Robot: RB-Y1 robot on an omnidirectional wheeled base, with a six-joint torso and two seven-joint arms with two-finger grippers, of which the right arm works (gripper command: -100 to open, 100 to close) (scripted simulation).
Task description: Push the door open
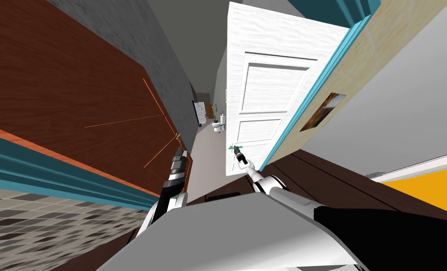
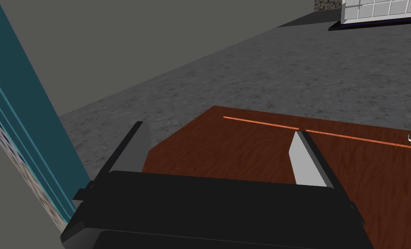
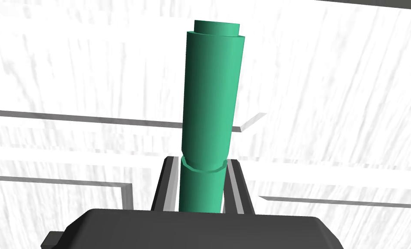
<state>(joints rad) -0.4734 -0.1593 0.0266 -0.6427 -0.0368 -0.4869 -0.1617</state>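
A white panelled door [image 1: 264,89] stands ajar in a teal frame [image 1: 311,94], with a green lever handle [image 1: 232,147] near its lower edge. My right gripper [image 1: 237,151] reaches up to that handle. In the right wrist view the green handle [image 3: 208,108] runs between the two fingers [image 3: 169,186], which press its sides, with the white door panel [image 3: 329,108] right behind. My left gripper [image 1: 180,157] is held beside a brown wooden panel [image 1: 76,103]; in the left wrist view its fingers [image 2: 306,158] stand wide apart with nothing between them.
Through the gap beside the door lies a narrow grey floor strip leading to a white toilet [image 1: 217,126]. The brown wooden panel [image 2: 286,155] with orange lines is close on my left. A beige wall with a small picture [image 1: 322,111] flanks the door on the right.
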